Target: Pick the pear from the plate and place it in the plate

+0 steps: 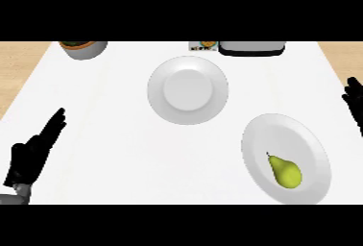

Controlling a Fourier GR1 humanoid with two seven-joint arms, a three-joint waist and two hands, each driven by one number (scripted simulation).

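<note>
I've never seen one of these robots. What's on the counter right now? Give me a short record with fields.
pear: lying on the near plate
near plate: at the right
far plate: centre, nothing on it
left hand: open at left edge, touching nothing
right hand: at right edge, only partly in view
back edge: a pot and a dark appliance

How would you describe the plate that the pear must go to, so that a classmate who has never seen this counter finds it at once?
Start at the white counter and look to its far middle, just before the dark appliance at the back edge. There sits the empty plate. The other plate, nearer and to the right, holds the pear; this one holds nothing.
</note>
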